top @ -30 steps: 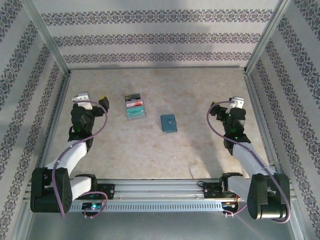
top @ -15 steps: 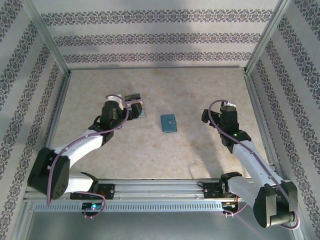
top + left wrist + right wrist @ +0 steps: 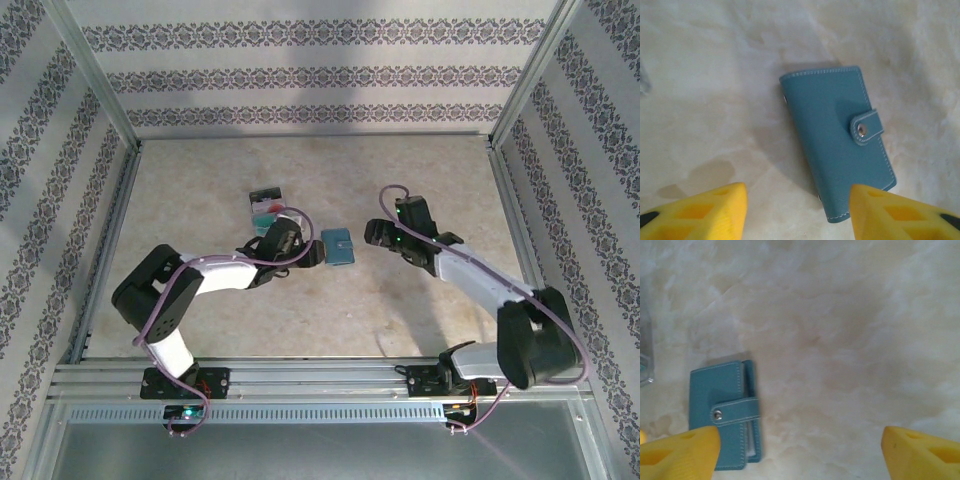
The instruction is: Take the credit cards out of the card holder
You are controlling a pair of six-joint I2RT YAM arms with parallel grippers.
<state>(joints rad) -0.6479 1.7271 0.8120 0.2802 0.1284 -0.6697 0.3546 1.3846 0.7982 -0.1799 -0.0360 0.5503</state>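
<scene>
The table (image 3: 400,180) takes up the middle of the overhead picture, a pale beige top with cloudy, marble-like mottling, and a small dark smudge (image 3: 385,335) sits on it low and a little right of centre. Walls (image 3: 300,75) papered in white with bands of dark floral pattern close it in along the top, left and right of the frame, and slanted silver metal posts (image 3: 95,75) stand at the two far corners. Across the bottom runs a silver metal rail (image 3: 320,375) with a slotted strip (image 3: 320,412) just below it, and under that lies a plain grey sheet (image 3: 320,455).
</scene>
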